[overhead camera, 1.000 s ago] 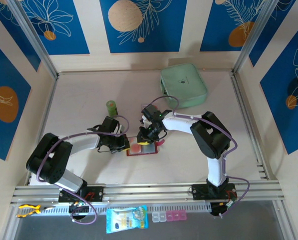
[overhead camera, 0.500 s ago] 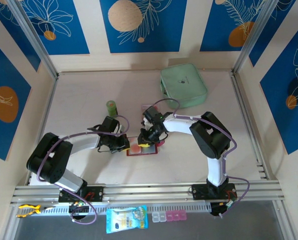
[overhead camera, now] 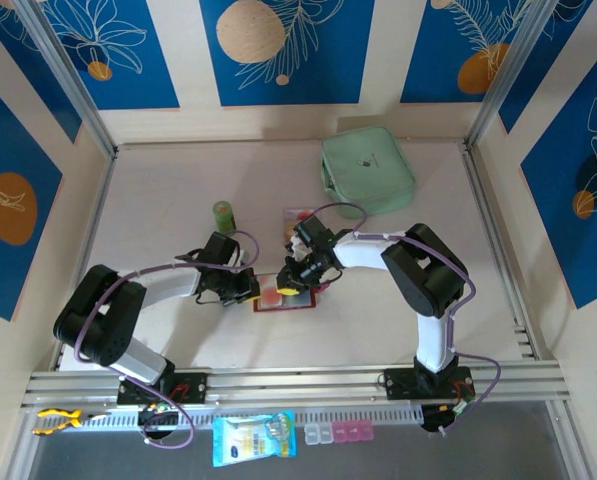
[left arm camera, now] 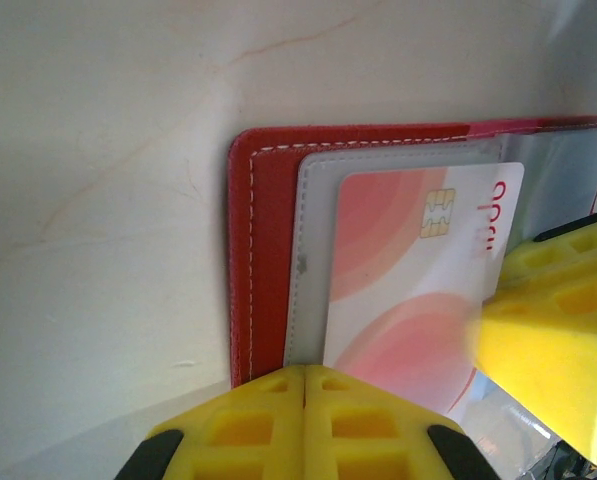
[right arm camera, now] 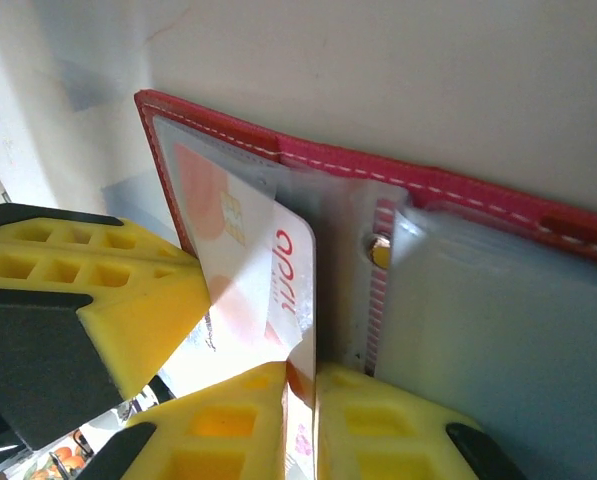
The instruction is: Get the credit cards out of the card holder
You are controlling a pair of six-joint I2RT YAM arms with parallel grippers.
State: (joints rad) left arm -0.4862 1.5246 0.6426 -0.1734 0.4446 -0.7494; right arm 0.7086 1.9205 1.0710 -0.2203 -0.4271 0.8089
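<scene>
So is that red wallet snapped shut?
No, the red wallet lies open, with a pink card showing inside it.

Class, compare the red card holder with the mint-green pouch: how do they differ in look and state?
Colour: the card holder is dark red, the pouch mint green. Size: the pouch is clearly larger than the holder. State: the holder lies open, showing a card; the pouch lies closed. Both lie flat.

On table (overhead camera: 178, 180): card holder (overhead camera: 283, 305) open at centre, credit card (left arm camera: 408, 270) partway out of its sleeve; small bottle (overhead camera: 223, 215) behind-left of it; second card (overhead camera: 298, 213) behind it; zip pouch (overhead camera: 368, 170) rear right.
</scene>
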